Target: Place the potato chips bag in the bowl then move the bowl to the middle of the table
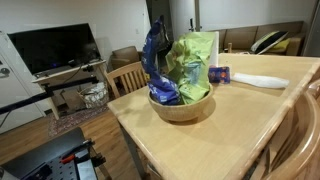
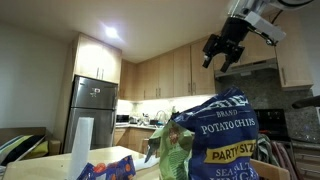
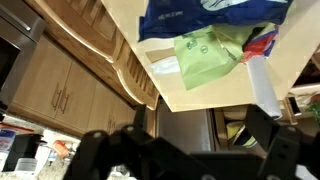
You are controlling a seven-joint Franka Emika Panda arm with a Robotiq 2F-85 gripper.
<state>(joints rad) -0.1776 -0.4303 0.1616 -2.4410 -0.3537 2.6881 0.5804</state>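
Note:
The dark blue potato chips bag [image 1: 154,52] stands upright in the wooden bowl [image 1: 183,108], next to light green bags [image 1: 195,60]. The bowl sits near the table's [image 1: 230,125] edge. In an exterior view the bag [image 2: 228,132] fills the foreground, and my gripper [image 2: 222,50] hangs high above it, open and empty. In the wrist view the blue bag [image 3: 200,15] and a green bag [image 3: 205,60] lie far off beyond my open fingers [image 3: 195,125]. The bowl is hidden under them there.
A white flat object [image 1: 260,80] and a small blue and red packet [image 1: 218,73] lie on the table behind the bowl. Wooden chairs [image 1: 127,77] stand at the table's sides. A white roll [image 2: 80,150] stands at the far end. Kitchen cabinets are behind.

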